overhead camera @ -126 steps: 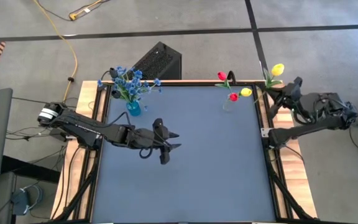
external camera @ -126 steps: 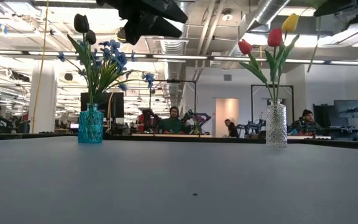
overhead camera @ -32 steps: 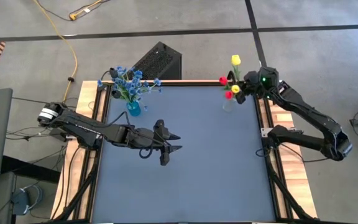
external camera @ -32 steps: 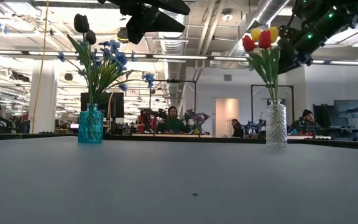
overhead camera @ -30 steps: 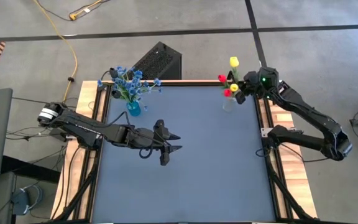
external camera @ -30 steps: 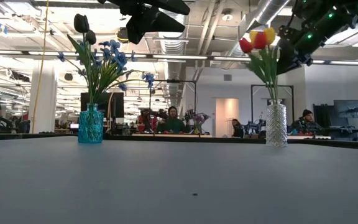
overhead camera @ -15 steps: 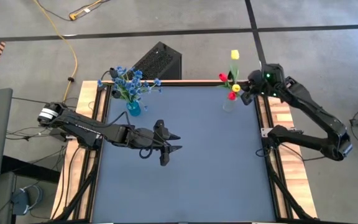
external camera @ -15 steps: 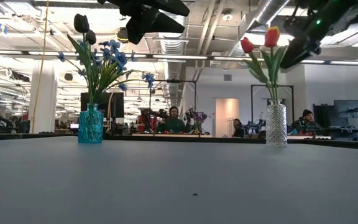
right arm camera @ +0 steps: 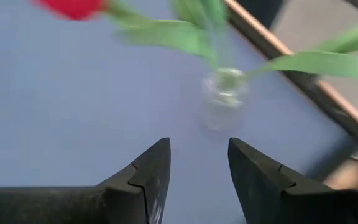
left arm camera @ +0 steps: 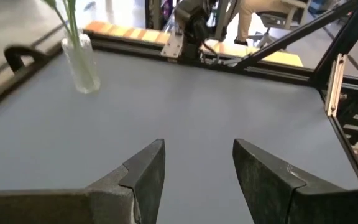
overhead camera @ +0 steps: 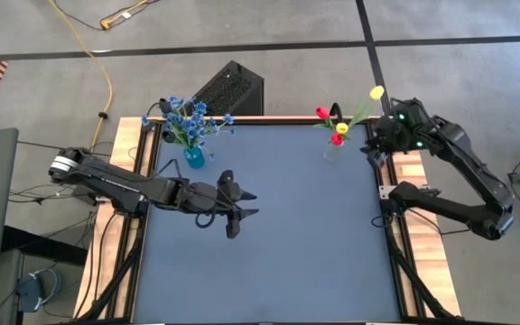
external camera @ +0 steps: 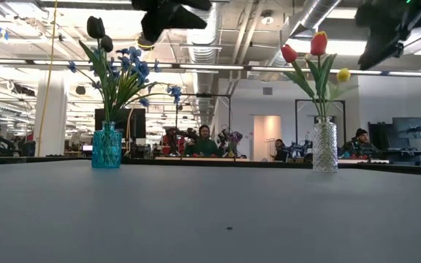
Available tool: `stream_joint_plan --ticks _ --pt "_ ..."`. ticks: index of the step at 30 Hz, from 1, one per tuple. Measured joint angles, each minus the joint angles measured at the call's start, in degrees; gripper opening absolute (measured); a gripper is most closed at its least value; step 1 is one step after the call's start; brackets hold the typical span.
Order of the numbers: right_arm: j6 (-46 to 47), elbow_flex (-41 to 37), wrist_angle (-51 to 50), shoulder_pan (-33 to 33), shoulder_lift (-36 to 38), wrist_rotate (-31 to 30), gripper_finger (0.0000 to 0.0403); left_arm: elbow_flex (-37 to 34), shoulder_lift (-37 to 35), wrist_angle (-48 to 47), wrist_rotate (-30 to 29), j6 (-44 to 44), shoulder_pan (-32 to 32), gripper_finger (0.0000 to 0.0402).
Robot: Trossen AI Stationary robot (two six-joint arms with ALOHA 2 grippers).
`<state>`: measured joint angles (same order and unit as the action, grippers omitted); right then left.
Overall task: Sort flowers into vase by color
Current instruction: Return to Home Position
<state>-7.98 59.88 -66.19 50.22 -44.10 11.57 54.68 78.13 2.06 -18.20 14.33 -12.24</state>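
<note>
A teal vase (overhead camera: 193,157) at the far left holds the blue flowers (overhead camera: 188,121) by their stems. In the clear vase (overhead camera: 332,152) at the far right stand two red tulips (external camera: 318,42) and a yellow tulip (overhead camera: 342,129). Another yellow tulip (overhead camera: 376,92) has its stem in the same vase and leans out toward the right edge (external camera: 343,74). My right gripper (right arm camera: 197,180) hangs open above the table's right edge, right of the clear vase (right arm camera: 225,97), with nothing between its fingers. My left gripper (left arm camera: 197,168) is open and empty, in the air over the table's middle left (overhead camera: 236,212).
A black box (overhead camera: 229,88) stands on the floor beyond the far edge. Wooden frame rails (overhead camera: 408,171) run along the table's sides. The grey tabletop (overhead camera: 269,262) near the front carries nothing. People sit in the room beyond the table (external camera: 205,140).
My right gripper has come away from the tulips, going toward the table's right edge while tipping further down. The yellow tulip it was at stood upright above the clear vase. It has tipped over toward the right edge and sits lower, its stem still in the vase.
</note>
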Motion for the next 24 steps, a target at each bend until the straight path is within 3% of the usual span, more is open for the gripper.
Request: stream_joint_plan --ticks 4,8,16,24 --pt "0.3 0.0 0.9 -0.3 3.5 11.0 0.0179 0.0 -3.5 -1.0 -0.2 -4.5 -1.2 0.0178" --pt "3.8 -2.2 8.3 -3.4 8.2 17.4 0.0167 -2.0 -5.7 2.4 -0.5 -8.3 -3.8 0.0178" --pt "13.4 -15.7 26.9 -13.0 20.8 17.3 0.0146 -11.6 -6.9 17.5 -1.1 -11.7 -7.7 0.0178" --pt "20.9 -29.2 44.0 -20.4 27.9 17.0 0.0128 -17.9 -6.9 22.4 -1.3 -10.7 -6.6 0.0178"
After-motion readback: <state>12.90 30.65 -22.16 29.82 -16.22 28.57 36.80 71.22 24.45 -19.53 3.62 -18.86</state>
